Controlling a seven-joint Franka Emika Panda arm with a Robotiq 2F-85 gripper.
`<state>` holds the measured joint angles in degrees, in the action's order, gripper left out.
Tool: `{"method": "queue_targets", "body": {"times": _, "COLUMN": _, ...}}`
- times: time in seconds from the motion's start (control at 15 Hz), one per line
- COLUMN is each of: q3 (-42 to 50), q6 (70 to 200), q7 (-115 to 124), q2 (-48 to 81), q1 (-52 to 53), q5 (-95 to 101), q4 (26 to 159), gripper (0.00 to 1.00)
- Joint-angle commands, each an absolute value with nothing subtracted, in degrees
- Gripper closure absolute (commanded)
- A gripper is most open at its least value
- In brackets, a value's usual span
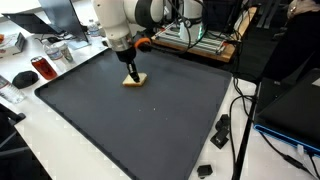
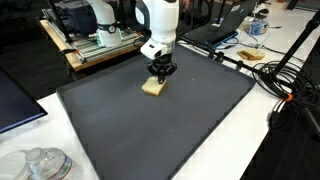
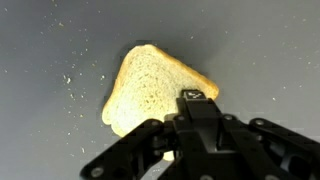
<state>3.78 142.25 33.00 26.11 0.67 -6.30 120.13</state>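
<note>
A square slice of white bread [image 3: 145, 85] lies on the dark grey mat [image 3: 50, 40]. It also shows in both exterior views, bread [image 1: 134, 80] and bread [image 2: 152, 89], near the mat's far side. My gripper [image 3: 197, 97] comes straight down onto the slice's edge. Its jaws are pressed together, and the bread's rim is pinched at the fingertips. In both exterior views the gripper [image 1: 130, 70] [image 2: 160, 74] stands upright just above the slice. The far corner of the slice is hidden under the fingers. Crumbs are scattered on the mat beside the bread.
The large mat [image 1: 150, 125] covers most of the white table. A red can [image 1: 42, 68], a black mouse [image 1: 24, 77] and a cup [image 1: 58, 52] sit off one side. Small black parts [image 1: 220, 128] and cables lie off another. A glass lid [image 2: 40, 165] stands near a corner.
</note>
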Motion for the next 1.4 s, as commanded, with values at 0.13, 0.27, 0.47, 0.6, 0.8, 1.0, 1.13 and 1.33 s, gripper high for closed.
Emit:
{"method": "queue_targets", "body": {"times": 0.13, "q3": 4.90, "q6": 141.49, "q7": 31.99, "q2": 21.56, "q1": 1.47, "q5": -6.72, "q4": 123.40, "gripper": 0.95}}
{"method": "queue_targets", "body": {"times": 0.27, "q3": 5.05, "q6": 141.36, "q7": 32.47, "q2": 20.86, "q1": 1.66, "q5": -6.34, "q4": 123.80, "gripper": 0.95}}
{"method": "queue_targets", "body": {"times": 0.47, "q3": 5.04, "q6": 140.53, "q7": 32.66, "q2": 20.21, "q1": 1.71, "q5": -6.05, "q4": 123.88, "gripper": 0.95}}
{"method": "queue_targets", "body": {"times": 0.6, "q3": 5.15, "q6": 140.02, "q7": 33.66, "q2": 19.78, "q1": 2.11, "q5": -5.71, "q4": 123.83, "gripper": 0.95}}
{"method": "queue_targets", "body": {"times": 0.8, "q3": 6.51, "q6": 140.75, "q7": 40.15, "q2": 19.08, "q1": 4.44, "q5": -3.27, "q4": 123.73, "gripper": 0.95}}
{"method": "queue_targets", "body": {"times": 1.0, "q3": 7.87, "q6": 140.76, "q7": 48.56, "q2": 18.99, "q1": 7.46, "q5": 1.05, "q4": 123.08, "gripper": 0.95}}
{"method": "queue_targets", "body": {"times": 1.13, "q3": 8.81, "q6": 139.92, "q7": 55.12, "q2": 19.55, "q1": 9.76, "q5": 5.64, "q4": 121.98, "gripper": 0.95}}
{"method": "queue_targets", "body": {"times": 1.33, "q3": 9.28, "q6": 138.43, "q7": 63.57, "q2": 20.29, "q1": 12.32, "q5": 11.80, "q4": 120.44, "gripper": 0.95}}
